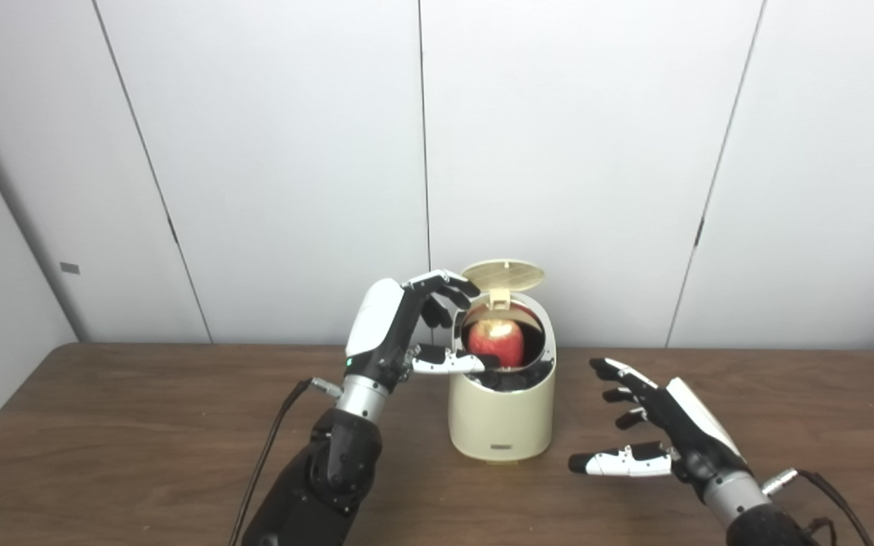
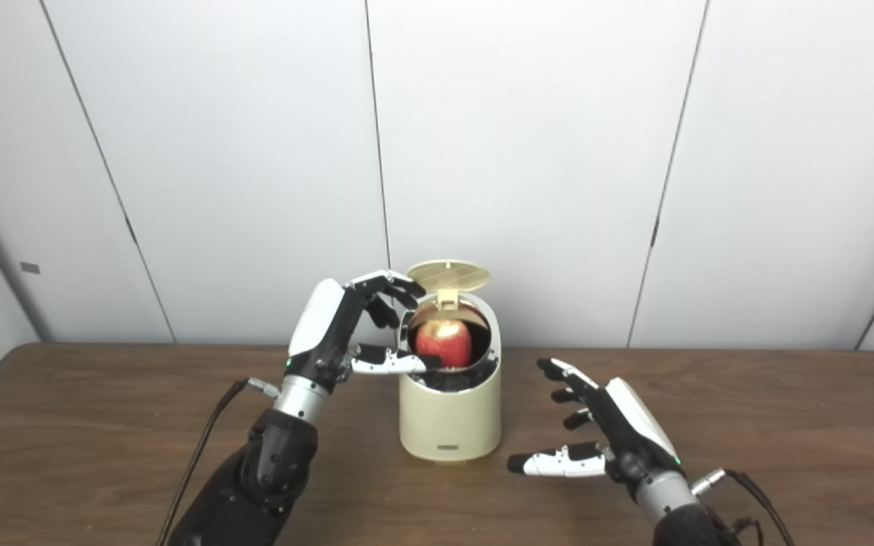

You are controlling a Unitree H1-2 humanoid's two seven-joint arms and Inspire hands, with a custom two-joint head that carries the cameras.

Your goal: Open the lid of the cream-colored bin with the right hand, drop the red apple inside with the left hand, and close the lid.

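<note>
A small cream-coloured plastic bin is set upright on a brown wooden table, its round lid raised and tilted back at the far side. A red apple is seen in the bin's open mouth. The left hand is held at the bin's left rim, fingers and thumb apart, the apple beyond their tips. The right hand is held near the bin's right, fingers spread, empty.
</note>
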